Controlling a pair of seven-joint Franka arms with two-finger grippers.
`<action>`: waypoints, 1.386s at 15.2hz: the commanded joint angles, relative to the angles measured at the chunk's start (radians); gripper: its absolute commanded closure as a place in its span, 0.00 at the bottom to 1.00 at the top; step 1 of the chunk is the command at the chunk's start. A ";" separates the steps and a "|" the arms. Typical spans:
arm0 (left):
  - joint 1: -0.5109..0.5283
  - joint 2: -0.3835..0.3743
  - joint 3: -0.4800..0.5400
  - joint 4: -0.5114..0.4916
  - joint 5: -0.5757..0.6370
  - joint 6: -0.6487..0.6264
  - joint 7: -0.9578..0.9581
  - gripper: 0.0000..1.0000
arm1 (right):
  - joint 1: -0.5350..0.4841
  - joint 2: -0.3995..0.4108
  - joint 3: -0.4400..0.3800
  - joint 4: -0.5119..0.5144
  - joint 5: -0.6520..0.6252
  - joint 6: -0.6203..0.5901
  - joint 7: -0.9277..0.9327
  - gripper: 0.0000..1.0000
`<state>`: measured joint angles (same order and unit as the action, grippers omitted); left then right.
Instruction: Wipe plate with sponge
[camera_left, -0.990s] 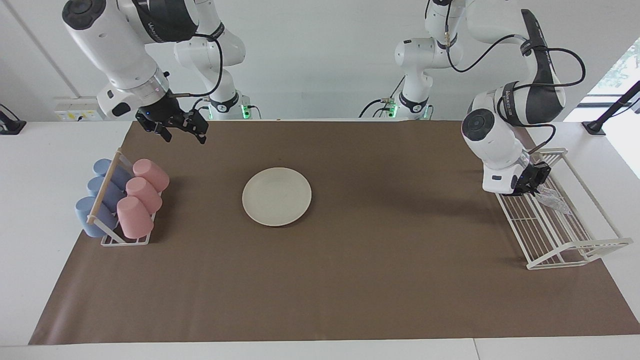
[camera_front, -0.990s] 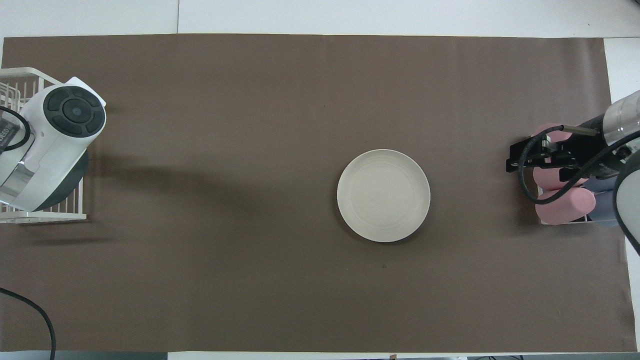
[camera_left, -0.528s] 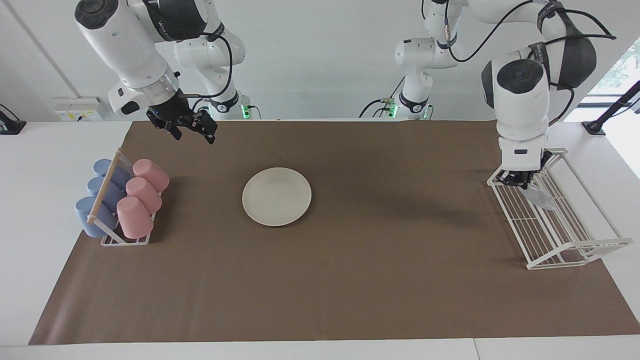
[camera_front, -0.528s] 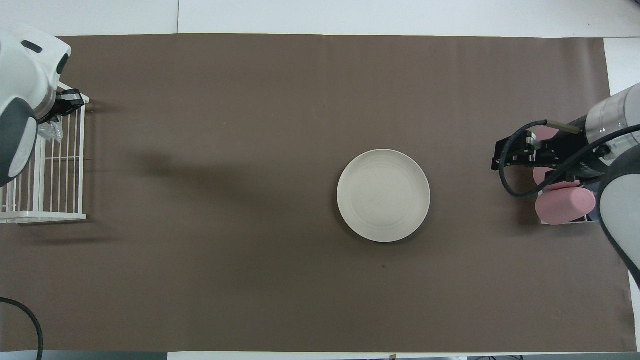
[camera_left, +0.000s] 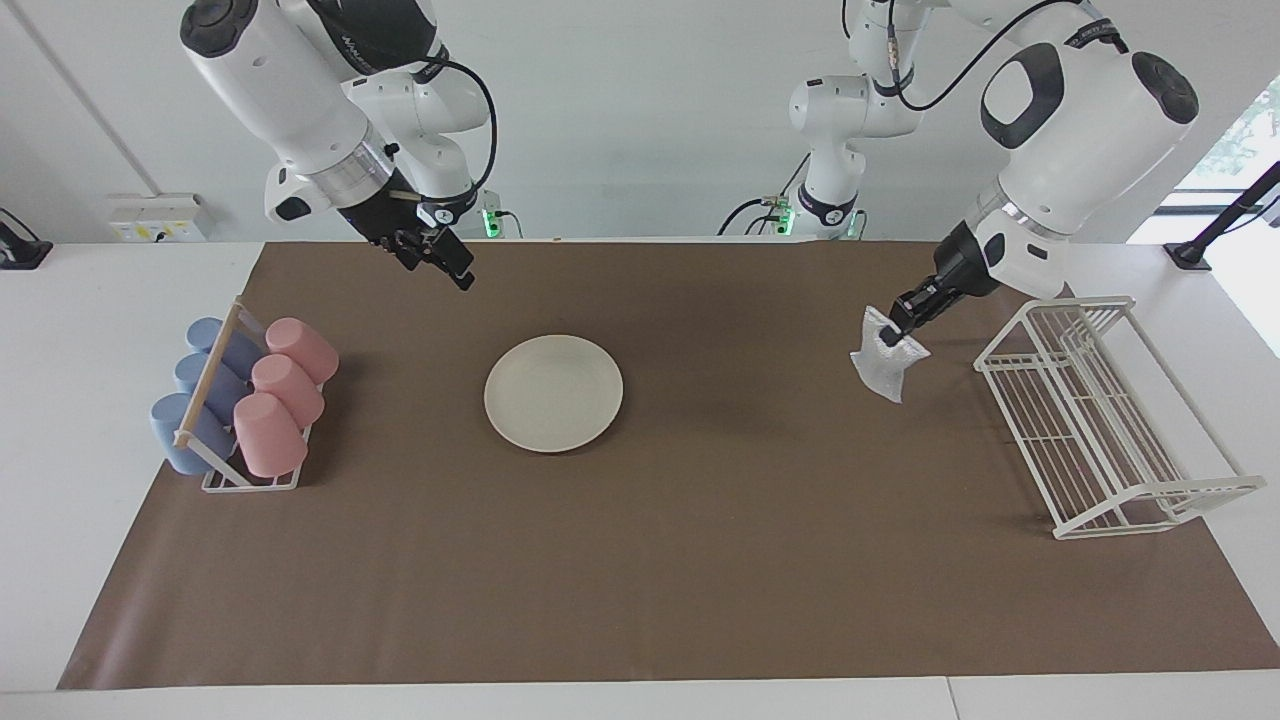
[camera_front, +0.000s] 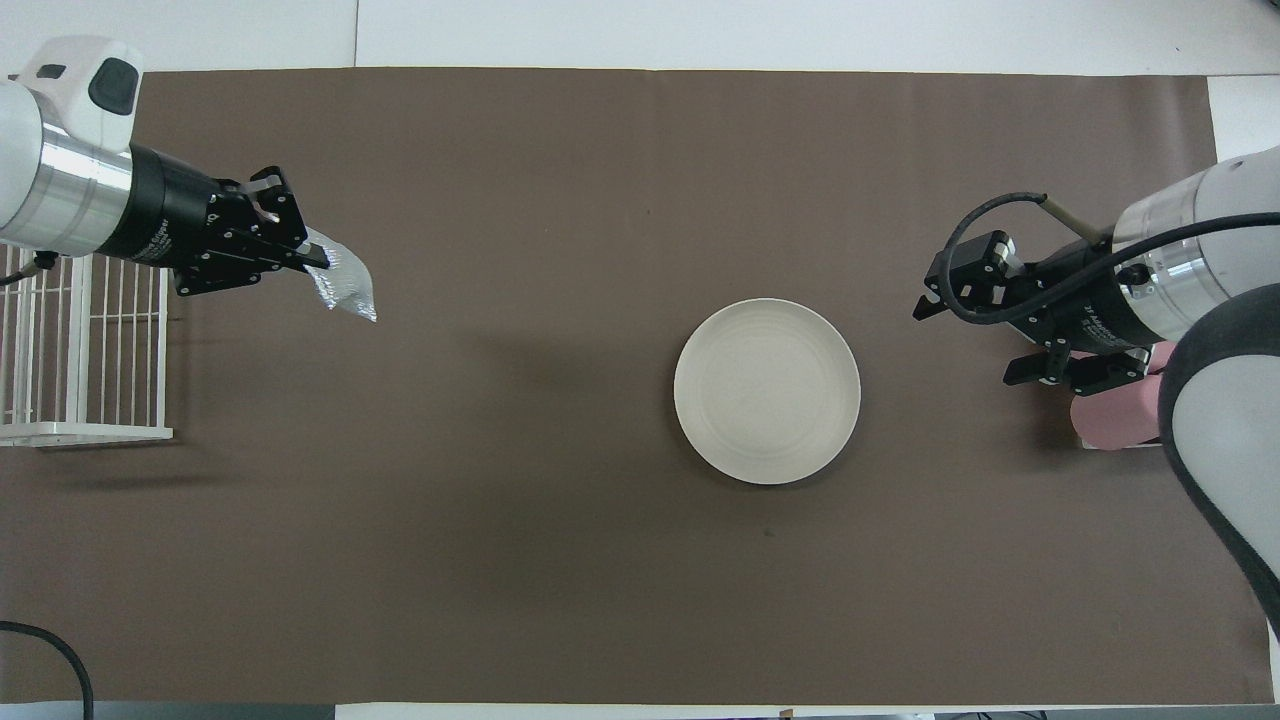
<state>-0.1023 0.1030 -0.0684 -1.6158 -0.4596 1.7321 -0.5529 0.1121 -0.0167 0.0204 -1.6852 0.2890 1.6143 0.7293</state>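
Facing view: the left gripper (camera_left: 893, 338) pinches the sponge (camera_left: 882, 365) (it dangles) above the mat (camera_left: 700, 520), beside the wire rack (camera_left: 1100, 420). The plate (camera_left: 553, 392) lies mid-mat.

Overhead view: the right gripper (camera_front: 965, 340), jaws spread and empty, hangs between plate and pink cups (camera_front: 1125, 420).

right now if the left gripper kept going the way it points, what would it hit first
Probably the brown mat, short of the plate. The left gripper, shut on the sponge, angles down toward the plate; depth is hard to judge.
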 joint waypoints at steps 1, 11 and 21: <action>-0.045 -0.107 0.009 -0.188 -0.180 0.067 0.053 1.00 | 0.050 0.056 0.000 0.056 0.024 0.016 0.137 0.00; -0.125 -0.141 0.009 -0.466 -0.847 0.149 0.559 1.00 | 0.172 0.145 0.000 0.081 0.108 0.185 0.377 0.00; -0.208 -0.151 0.009 -0.564 -0.965 0.162 0.826 1.00 | 0.293 0.247 -0.002 0.125 0.107 0.163 0.793 0.00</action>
<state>-0.2889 -0.0107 -0.0727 -2.1420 -1.3999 1.8682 0.2416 0.4015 0.1849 0.0213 -1.6062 0.4061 1.7908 1.4442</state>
